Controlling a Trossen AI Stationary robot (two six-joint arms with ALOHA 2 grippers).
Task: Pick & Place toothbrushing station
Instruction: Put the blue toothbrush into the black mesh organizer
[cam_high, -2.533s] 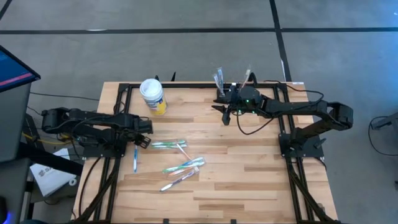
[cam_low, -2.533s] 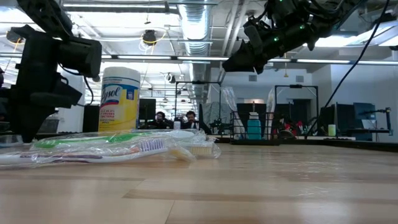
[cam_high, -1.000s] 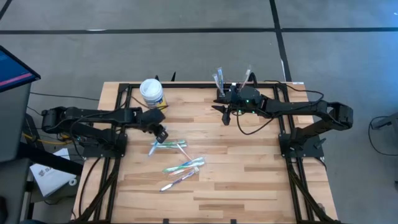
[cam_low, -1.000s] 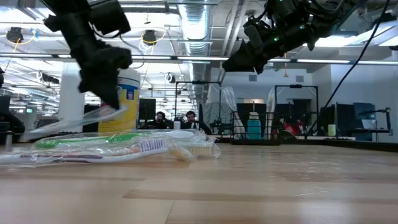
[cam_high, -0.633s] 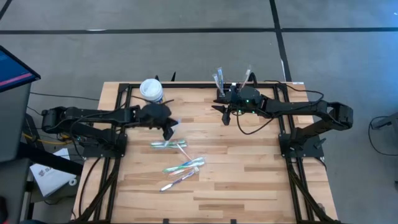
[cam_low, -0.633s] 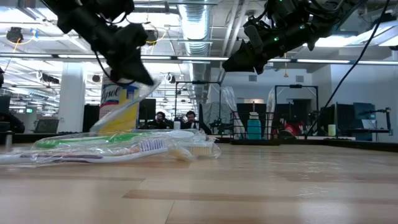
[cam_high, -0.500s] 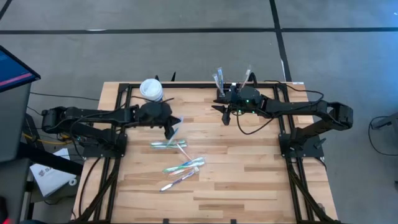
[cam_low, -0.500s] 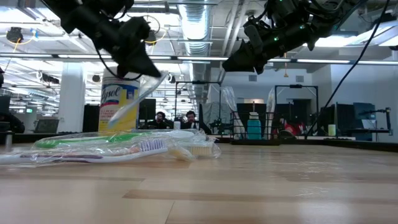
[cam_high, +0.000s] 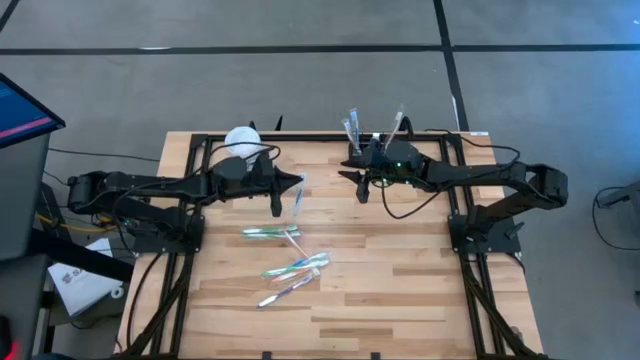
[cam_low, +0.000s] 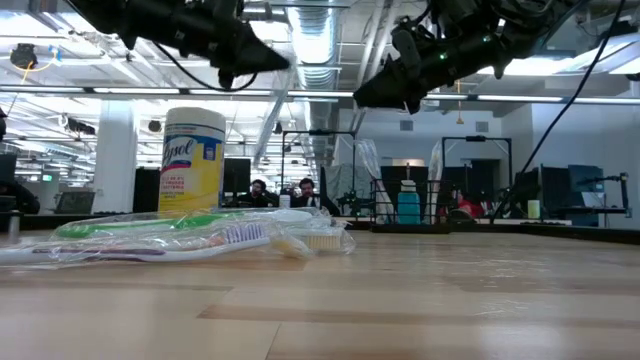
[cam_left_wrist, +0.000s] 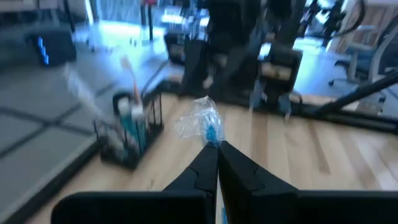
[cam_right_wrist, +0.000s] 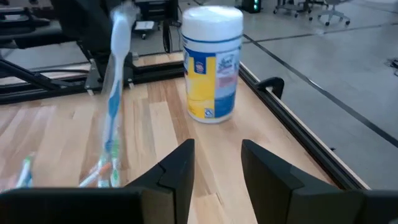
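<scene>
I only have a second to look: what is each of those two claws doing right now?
Left gripper: closed on a wrapped blue toothbrush, held above the table.
Right gripper: open, holding nothing, hovering near the toothbrushing station.

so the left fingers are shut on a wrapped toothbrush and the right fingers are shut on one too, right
Not quite. The left gripper is shut on the wrapped toothbrush, but the right gripper holds nothing: the right wrist view shows its fingers apart with only bare table between them. It hangs near the black wire-mesh caddy.
</scene>
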